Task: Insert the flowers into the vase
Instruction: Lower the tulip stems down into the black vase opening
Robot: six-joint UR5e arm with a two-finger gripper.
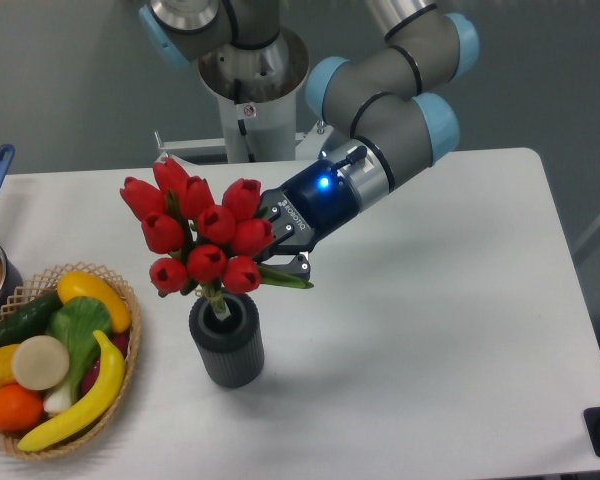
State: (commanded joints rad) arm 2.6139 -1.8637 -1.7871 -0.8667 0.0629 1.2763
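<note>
My pincer (292,262), seemingly closed on the flowers (202,232), holds their stems tilting down-left of it into the vase (227,341).

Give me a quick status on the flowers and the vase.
Gripper close behind flowers, jaw state unclear. Stems down in vase mouth, blooms above. Wicker basket left, clear of vase.

The vase (227,344), a small dark grey cylinder with fine vertical ribbing and a round mouth, stands upright just right of the wicker basket (130,345). The flowers (202,235), a tight bunch of red tulip buds, sit directly above the vase, green stems reaching down into its mouth, a long leaf jutting right.
</note>
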